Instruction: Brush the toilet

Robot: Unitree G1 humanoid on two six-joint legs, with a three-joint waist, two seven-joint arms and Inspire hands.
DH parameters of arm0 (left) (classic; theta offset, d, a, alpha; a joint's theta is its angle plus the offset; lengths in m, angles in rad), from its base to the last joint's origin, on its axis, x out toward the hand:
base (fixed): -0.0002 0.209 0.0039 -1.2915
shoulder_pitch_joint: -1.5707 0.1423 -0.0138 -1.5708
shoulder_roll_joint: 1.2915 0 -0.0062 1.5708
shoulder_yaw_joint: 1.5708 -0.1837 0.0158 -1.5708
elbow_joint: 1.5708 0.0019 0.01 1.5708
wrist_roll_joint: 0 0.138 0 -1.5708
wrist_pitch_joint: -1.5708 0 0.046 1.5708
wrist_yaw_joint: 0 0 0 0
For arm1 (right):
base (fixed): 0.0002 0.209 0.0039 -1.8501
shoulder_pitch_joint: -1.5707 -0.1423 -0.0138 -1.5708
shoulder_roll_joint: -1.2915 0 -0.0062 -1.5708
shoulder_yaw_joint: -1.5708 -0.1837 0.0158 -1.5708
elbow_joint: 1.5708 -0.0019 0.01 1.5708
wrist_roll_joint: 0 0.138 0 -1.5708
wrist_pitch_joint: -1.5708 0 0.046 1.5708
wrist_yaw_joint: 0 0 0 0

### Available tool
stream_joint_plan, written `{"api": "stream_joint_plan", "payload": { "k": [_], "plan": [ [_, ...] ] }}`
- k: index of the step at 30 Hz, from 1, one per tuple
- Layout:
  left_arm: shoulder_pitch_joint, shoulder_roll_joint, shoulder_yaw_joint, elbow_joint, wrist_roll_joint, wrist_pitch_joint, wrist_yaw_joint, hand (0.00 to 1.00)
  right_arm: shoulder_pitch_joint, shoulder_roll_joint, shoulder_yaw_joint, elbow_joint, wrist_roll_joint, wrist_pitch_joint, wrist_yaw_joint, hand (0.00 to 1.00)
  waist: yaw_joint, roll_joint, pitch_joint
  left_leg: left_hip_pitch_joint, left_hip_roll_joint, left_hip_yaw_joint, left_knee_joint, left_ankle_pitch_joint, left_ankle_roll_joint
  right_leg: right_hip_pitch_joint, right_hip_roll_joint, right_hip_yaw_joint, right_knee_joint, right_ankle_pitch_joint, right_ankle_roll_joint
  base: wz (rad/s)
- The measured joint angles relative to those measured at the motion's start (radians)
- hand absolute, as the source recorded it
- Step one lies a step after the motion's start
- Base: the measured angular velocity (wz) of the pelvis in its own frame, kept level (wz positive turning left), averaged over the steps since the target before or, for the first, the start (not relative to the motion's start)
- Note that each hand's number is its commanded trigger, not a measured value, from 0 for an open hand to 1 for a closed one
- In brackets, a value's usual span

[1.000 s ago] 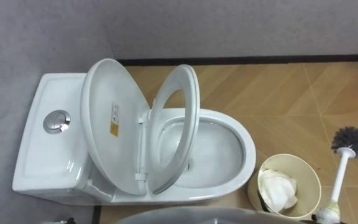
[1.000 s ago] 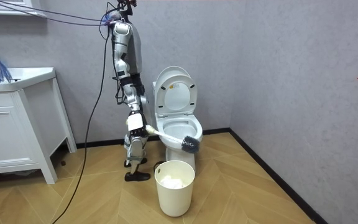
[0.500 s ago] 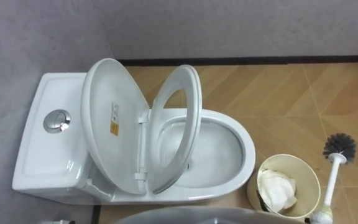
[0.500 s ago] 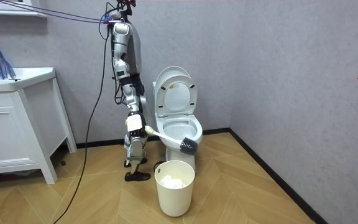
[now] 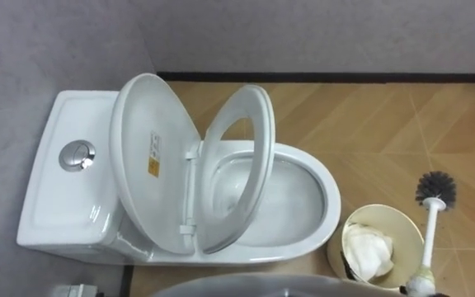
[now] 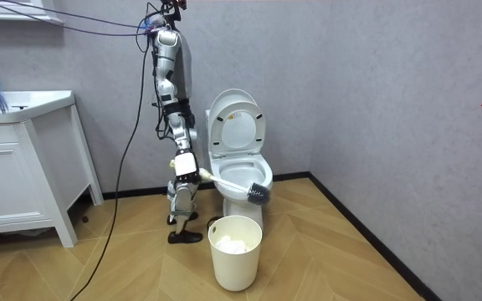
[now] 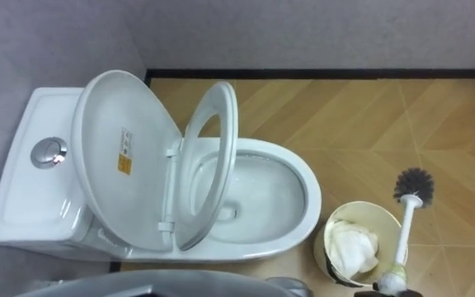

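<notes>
Right, the toilet brush is up in the air on my right, its handle end clasped in the right hand, whose fingers the room view shows wrapped round it. The black bristle head hangs above the wooden floor just past the waste bin, apart from the toilet bowl and not yet in it. I judge the brush light and stiff, a thin plastic rod with a springy head. Held at the very end it makes a long lever, so the head will likely swing wide on small wrist moves. That end is the right place to hold for reach, though a firm wrap will matter once the bristles drag on wet porcelain. The bin sits just beside the bowl's front with crumpled paper in it, near the path the head must take, so I would lift over it, not sweep across. The seat ring stands tilted, not flat against the raised lid, and leans over the rear of the bowl, which narrows the way in from the cistern side. A sliver of what I take for the left hand shows at the lower left edge; I cannot tell its state
</notes>
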Motion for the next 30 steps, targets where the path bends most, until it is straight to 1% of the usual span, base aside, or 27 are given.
{"api": "stream_joint_plan", "payload": {
  "k": [2,12,14,20,24,27,28,30],
  "plan": [
    [-0.001,0.000,0.003,0.000,0.000,0.006,0.000,0.00,-0.005,0.000,0.000,0.001,-0.008,0.000,0.006,0.00,0.000,0.000,0.0000,0.000,0.000,-0.006,0.000,0.000,0.000,0.001,0.000,-0.001,-0.001,0.000,0.000,0.02],
    [-0.001,0.000,0.003,0.000,0.000,0.009,-0.006,0.00,-0.005,0.000,0.000,0.010,-0.013,0.012,0.014,0.00,0.000,-0.003,0.0008,0.001,-0.001,-0.008,0.000,0.000,0.000,0.011,0.000,-0.002,-0.004,0.000,0.000,0.00],
    [-0.001,0.000,0.003,0.000,0.000,0.009,-0.008,0.00,-0.006,0.000,0.000,0.016,-0.013,0.018,0.014,0.00,0.001,-0.003,0.0012,0.001,-0.001,-0.008,0.000,0.000,0.000,0.011,0.000,-0.003,-0.004,0.000,0.000,0.00],
    [-0.001,0.000,0.001,0.000,0.000,0.010,-0.023,0.00,-0.008,0.000,0.001,0.030,-0.013,0.019,0.019,0.00,0.001,0.000,0.0031,-0.001,-0.001,-0.008,0.000,0.000,0.000,0.008,0.000,-0.003,-0.004,0.000,0.000,0.00],
    [-0.001,0.000,0.002,-0.001,0.001,0.011,-0.029,0.00,-0.021,0.000,0.003,0.060,-0.012,0.020,0.050,0.00,0.000,0.001,0.0032,-0.003,-0.001,-0.009,0.000,0.000,0.000,0.006,0.000,-0.004,-0.003,0.000,0.000,0.00],
    [-0.002,0.000,-0.002,-0.001,0.000,0.018,-0.034,0.00,-0.028,0.000,0.031,0.068,0.023,0.035,0.063,0.00,0.000,0.002,0.0031,-0.003,-0.001,-0.010,0.000,0.000,0.000,0.006,0.000,-0.002,-0.003,0.000,0.000,0.00],
    [-0.003,0.000,-0.007,-0.001,0.002,0.023,-0.036,0.00,-0.028,0.000,0.031,0.068,0.041,0.042,0.072,0.00,-0.002,0.002,0.0030,-0.003,-0.001,-0.011,0.000,0.000,0.000,0.006,0.000,-0.003,-0.003,0.000,0.000,0.00],
    [-0.004,0.000,-0.007,-0.001,0.016,0.031,-0.044,0.00,-0.026,0.000,0.020,0.071,0.046,0.042,0.083,0.00,-0.005,0.002,0.0028,-0.003,-0.001,-0.011,0.000,0.000,0.000,0.006,0.000,-0.003,-0.004,0.000,0.000,0.00]
  ]
}}
